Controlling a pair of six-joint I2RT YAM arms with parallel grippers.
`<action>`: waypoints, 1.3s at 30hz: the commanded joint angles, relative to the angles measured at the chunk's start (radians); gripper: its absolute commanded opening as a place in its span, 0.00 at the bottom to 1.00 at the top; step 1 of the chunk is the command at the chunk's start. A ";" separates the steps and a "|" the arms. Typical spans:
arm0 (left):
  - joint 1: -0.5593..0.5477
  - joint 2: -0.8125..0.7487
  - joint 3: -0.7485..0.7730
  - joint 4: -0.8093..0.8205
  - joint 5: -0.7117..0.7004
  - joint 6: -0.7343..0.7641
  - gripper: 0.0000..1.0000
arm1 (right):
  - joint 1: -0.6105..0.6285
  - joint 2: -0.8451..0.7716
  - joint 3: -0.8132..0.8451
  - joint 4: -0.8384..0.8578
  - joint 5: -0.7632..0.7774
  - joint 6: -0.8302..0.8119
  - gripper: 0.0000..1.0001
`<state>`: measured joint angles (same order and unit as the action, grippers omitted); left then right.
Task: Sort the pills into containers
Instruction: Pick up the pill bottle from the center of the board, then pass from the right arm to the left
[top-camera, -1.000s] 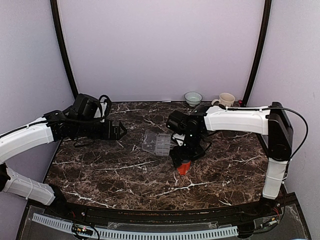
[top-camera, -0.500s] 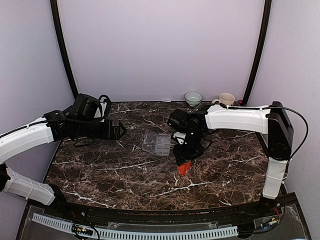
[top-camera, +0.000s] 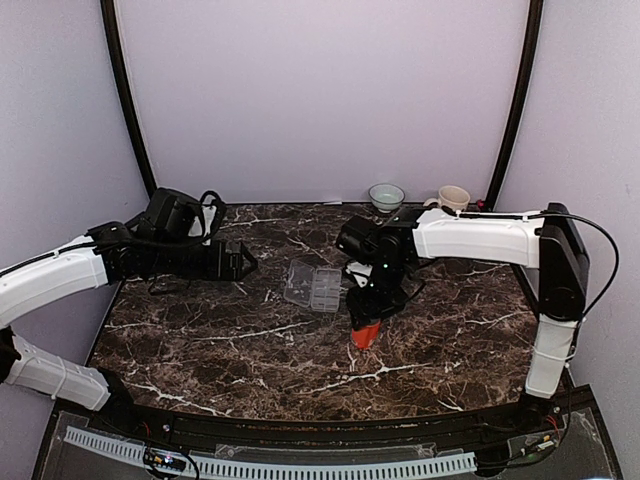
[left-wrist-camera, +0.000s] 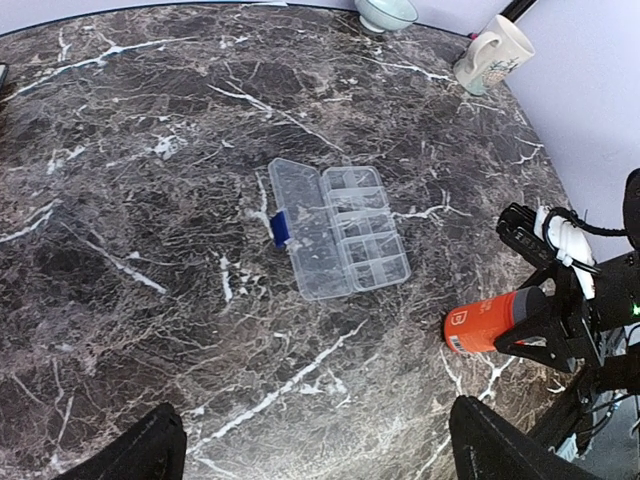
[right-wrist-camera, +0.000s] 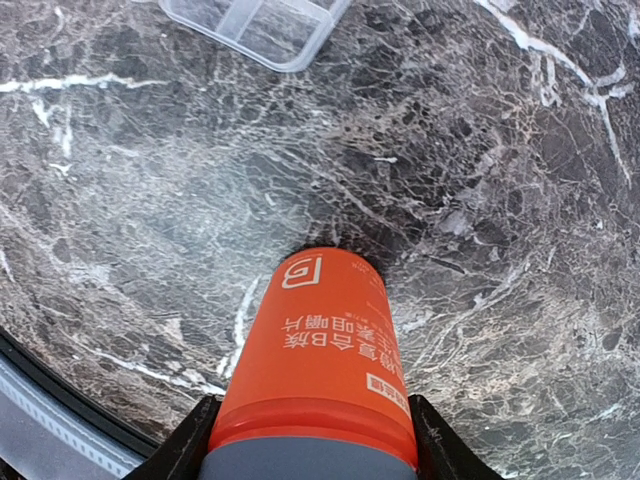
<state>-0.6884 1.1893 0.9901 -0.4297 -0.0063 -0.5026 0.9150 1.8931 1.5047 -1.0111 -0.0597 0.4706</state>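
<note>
One open organiser box (top-camera: 322, 289) lies mid-surface (top-camera: 200, 340), its lid (top-camera: 298, 280) folded flat to the left and its long axis running roughly near-to-far. The right jaws are clamped round the orange bottle (top-camera: 365, 335) near its grey cap (right-wrist-camera: 300, 468). The box sits just beyond and left of them, so this arm is nearer. Whether the bottle's base touches the marble is hard to judge. The left jaws hang wide open and empty, well apart from the box.

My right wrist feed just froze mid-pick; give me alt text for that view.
An orange bottle with a grey cap stands on the dark marble table, seen from above, gripped near the cap by the right gripper. A corner of the clear organiser box shows at the top edge.
</note>
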 joint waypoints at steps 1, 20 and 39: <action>-0.004 -0.024 -0.033 0.086 0.132 -0.013 0.95 | -0.004 -0.072 0.023 0.052 -0.037 0.028 0.22; -0.004 0.077 -0.105 0.398 0.563 0.032 0.98 | 0.019 -0.133 0.253 0.110 -0.198 0.039 0.22; 0.015 0.116 -0.194 0.724 0.768 -0.031 0.95 | 0.019 -0.122 0.362 0.104 -0.475 0.018 0.22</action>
<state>-0.6861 1.2949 0.8158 0.1875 0.6735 -0.5148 0.9283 1.7920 1.8168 -0.9363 -0.4355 0.5053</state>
